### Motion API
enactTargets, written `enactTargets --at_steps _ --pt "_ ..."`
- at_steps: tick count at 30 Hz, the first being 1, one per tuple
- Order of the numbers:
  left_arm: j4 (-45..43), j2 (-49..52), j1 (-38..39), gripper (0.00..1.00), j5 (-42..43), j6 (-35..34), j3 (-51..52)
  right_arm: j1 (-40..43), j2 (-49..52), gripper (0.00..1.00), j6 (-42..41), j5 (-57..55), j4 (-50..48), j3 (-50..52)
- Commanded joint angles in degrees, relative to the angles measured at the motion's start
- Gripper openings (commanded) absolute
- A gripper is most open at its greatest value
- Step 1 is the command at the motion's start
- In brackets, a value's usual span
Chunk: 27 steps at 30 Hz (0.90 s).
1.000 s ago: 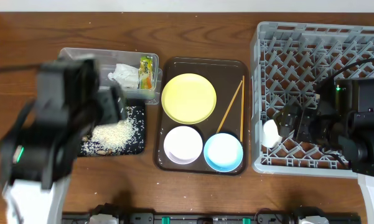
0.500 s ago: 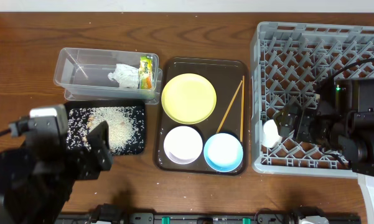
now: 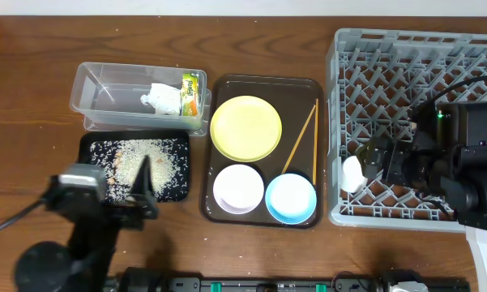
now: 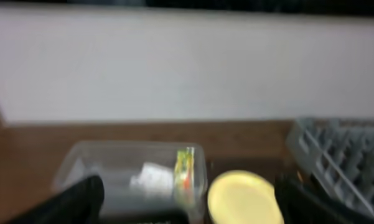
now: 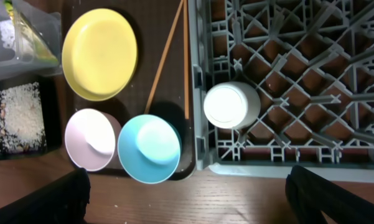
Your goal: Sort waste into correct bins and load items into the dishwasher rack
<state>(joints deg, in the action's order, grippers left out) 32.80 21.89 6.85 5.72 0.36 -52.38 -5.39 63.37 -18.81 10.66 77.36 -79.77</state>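
The left fingers [image 4: 81, 198] had pulled back off the bins to the near-left of the surface, spread wide and holding nothing. That bared the black tray [image 3: 172, 188] with the rice scraps [image 3: 150, 158] strewn in it, and the clear tub [image 3: 105, 85] just beyond with the tissue [image 3: 164, 97] and wrapper [image 3: 191, 93] inside, so the waste looked sorted. The right fingers [image 5: 50, 196] hadn't budged, wide apart and empty over the white cup [image 3: 353, 173] in the rack [image 3: 413, 57], near its left wall. By my read, that left the yellow plate [image 3: 245, 127], both bowls and the chopsticks [image 3: 300, 139] on the brown tray [image 3: 227, 88].
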Motion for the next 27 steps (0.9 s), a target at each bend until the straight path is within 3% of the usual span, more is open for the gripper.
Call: enactTargets --at_steps 1,6,12,27 --pt "-5.46 -5.66 0.09 0.90 6.27 3.23 9.92 -0.48 0.02 0.99 0.20 -0.11 0.09 -0.39" --pt "-14.29 -13.62 0.09 0.90 9.75 3.02 23.93 -0.48 0.02 0.99 0.20 -0.11 0.09 -0.42" --pt "-19.02 -21.84 0.09 0.90 10.36 3.02 35.58 -0.48 0.02 0.99 0.20 -0.11 0.07 -0.42" --pt "-30.16 -21.77 0.20 0.90 10.78 2.60 51.84 -0.48 0.02 0.99 0.20 -0.11 0.07 -0.42"
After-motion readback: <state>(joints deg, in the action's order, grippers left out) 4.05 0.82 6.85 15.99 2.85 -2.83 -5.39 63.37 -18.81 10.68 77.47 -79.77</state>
